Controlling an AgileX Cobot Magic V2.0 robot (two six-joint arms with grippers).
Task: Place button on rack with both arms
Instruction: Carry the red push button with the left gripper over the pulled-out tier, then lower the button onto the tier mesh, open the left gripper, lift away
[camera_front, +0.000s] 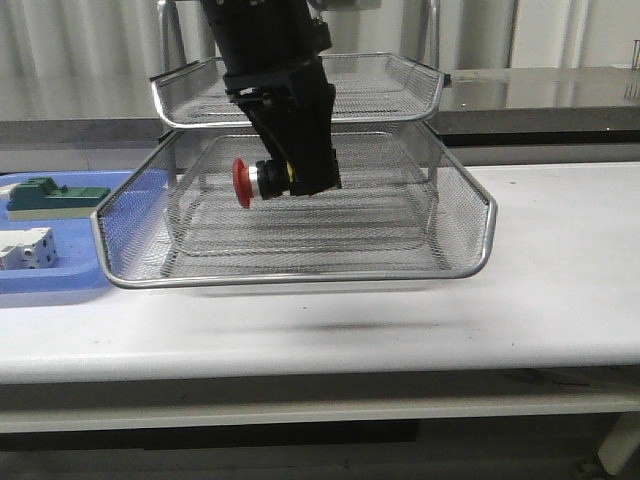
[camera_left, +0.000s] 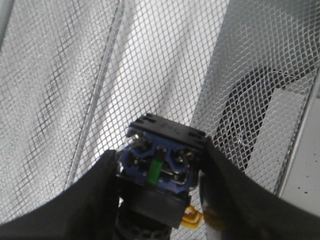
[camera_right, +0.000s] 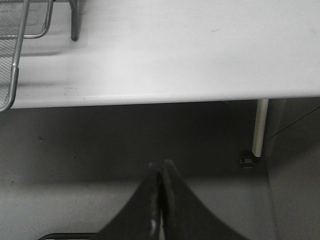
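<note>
The button (camera_front: 255, 180), with a red mushroom head, silver collar and black-and-blue body, hangs sideways in my left gripper (camera_front: 300, 175), a little above the mesh floor of the rack's (camera_front: 470, 215) bottom tier. In the left wrist view the left gripper (camera_left: 159, 165) is shut on the button's blue-and-black body (camera_left: 160, 162), with mesh below it. My right gripper (camera_right: 161, 167) is shut and empty, beyond the table's front edge, over the floor. It does not show in the front view.
A flat blue tray (camera_front: 50, 275) at the left holds a green block component (camera_front: 50, 195) and a white boxy component (camera_front: 28, 248). The rack's top tier (camera_front: 300, 90) sits behind my left arm. A table leg (camera_right: 259, 127) and a rack corner (camera_right: 20, 30) show in the right wrist view.
</note>
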